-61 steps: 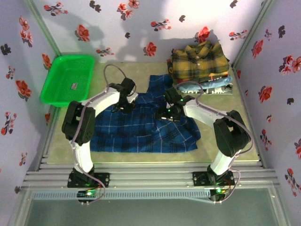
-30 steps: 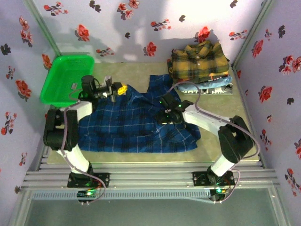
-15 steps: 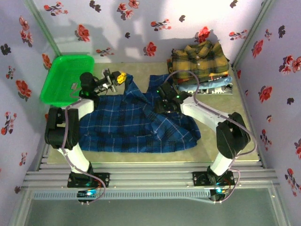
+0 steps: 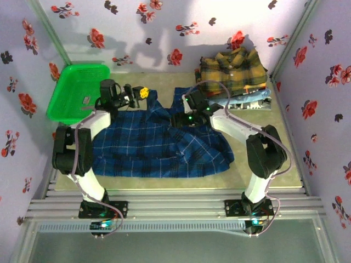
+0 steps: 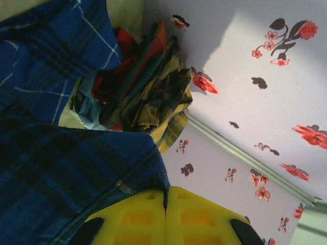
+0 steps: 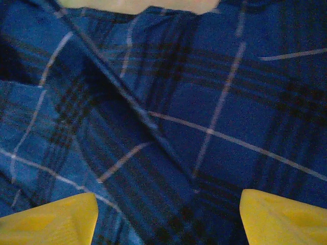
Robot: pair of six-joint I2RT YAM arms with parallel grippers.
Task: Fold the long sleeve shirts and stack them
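Left hand (image 5: pixel 165 206) pinched closed; right hand (image 6: pixel 168 217) spread wide, pointing down.

Light blue shirts (image 4: pixel 256 98) — mostly hidden

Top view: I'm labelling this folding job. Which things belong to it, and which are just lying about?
Job: blue shirt, yellow shirt, light blue shirts under it, left gripper shut on the blue shirt, right gripper open over it.
Lying about: basket.

My work cell, a staged lab booth: flower-papered walls (image 4: pixel 137 33) enclose one desk (image 4: pixel 164 82); left arm (image 4: pixel 77 148) and right arm (image 4: pixel 263 156) are bolted to metal rails (image 4: pixel 175 205).
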